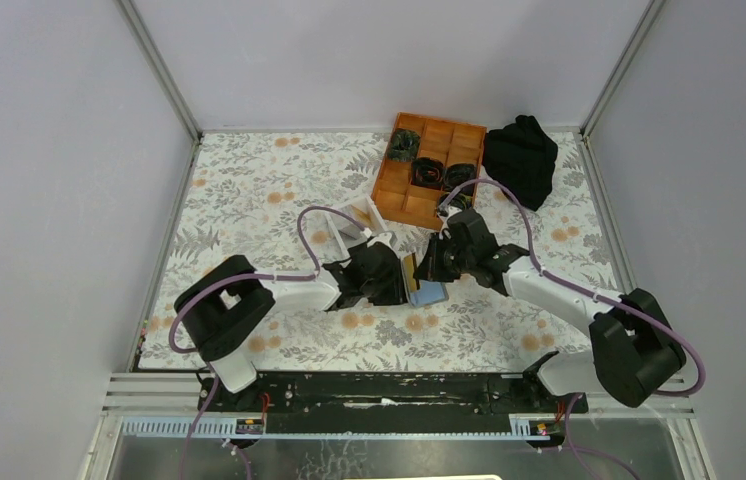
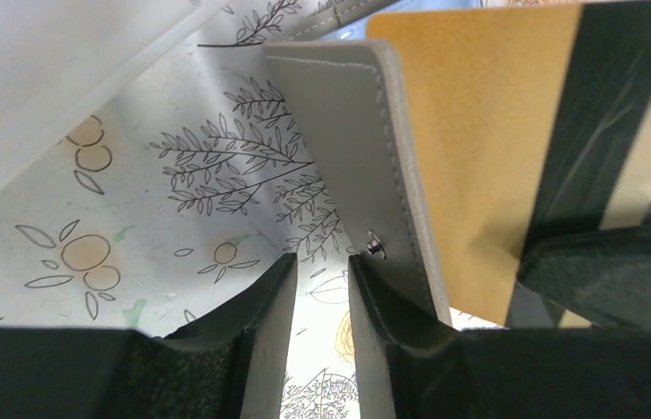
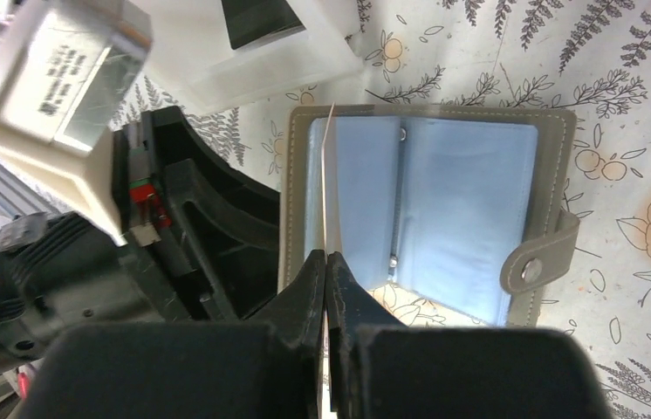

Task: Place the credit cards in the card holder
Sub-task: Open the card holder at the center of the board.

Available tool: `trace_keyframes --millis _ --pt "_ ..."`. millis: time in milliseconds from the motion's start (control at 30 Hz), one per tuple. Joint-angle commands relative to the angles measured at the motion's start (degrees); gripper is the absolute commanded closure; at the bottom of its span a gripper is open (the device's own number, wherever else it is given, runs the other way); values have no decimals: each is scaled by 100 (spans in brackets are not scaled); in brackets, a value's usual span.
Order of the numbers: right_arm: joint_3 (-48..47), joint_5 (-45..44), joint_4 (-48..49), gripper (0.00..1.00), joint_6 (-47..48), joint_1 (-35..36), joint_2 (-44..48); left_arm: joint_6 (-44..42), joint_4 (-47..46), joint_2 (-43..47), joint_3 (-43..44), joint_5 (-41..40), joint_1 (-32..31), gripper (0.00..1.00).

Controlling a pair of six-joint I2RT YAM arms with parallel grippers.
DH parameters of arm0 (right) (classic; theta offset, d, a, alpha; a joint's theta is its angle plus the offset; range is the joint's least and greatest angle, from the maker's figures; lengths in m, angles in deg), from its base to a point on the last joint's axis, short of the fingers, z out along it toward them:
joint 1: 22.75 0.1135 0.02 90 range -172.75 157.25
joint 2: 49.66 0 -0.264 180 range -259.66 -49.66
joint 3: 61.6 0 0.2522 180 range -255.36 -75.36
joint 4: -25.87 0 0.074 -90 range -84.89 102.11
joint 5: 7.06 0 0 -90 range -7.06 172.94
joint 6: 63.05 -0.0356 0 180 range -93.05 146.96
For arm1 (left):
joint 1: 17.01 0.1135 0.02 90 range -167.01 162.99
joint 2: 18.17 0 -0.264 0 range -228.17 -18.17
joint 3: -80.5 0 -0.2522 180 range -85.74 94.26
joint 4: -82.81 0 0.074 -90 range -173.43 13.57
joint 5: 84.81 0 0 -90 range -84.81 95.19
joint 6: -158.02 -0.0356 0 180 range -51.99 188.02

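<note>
R gripper: jaws pinched fully together on the tan-gold card, gripping its near edge. In the R wrist view the card shows edge-on as a thin line. It stands upright over the L half of the card holder, near the L cover's edge. Can't tell if the lower edge is in a pocket yet.

L gripper: jaws partly apart, a narrow gap with only table cloth showing through, nothing held. One finger sits right against the outer face of the holder's grey cover and looks to be touching it. The card's gold face w/ dark stripe rises just past that cover.

Holder lies open on the floral cloth at mid-table, pale blue inside facing up, snap tab out on the far side from the L gripper.

Arms: L arm reaches from its near-L base w/ forearm running toward centre. R arm reaches in from near-R, wrist turned toward the L gripper. The two grippers face each other across the holder, close together.

White box sits just beyond the holder. Orange tray and black cloth are farther back.
</note>
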Motion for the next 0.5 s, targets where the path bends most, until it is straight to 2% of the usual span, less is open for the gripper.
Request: trace_keyframes --millis 0,467 --pt "-214 -145 -2 100 93 227 -175 -231 968 -111 -394 -233 -37 63" --pt "-129 -867 -26 100 267 1048 -551 -211 1782 -178 -574 -167 -11 63"
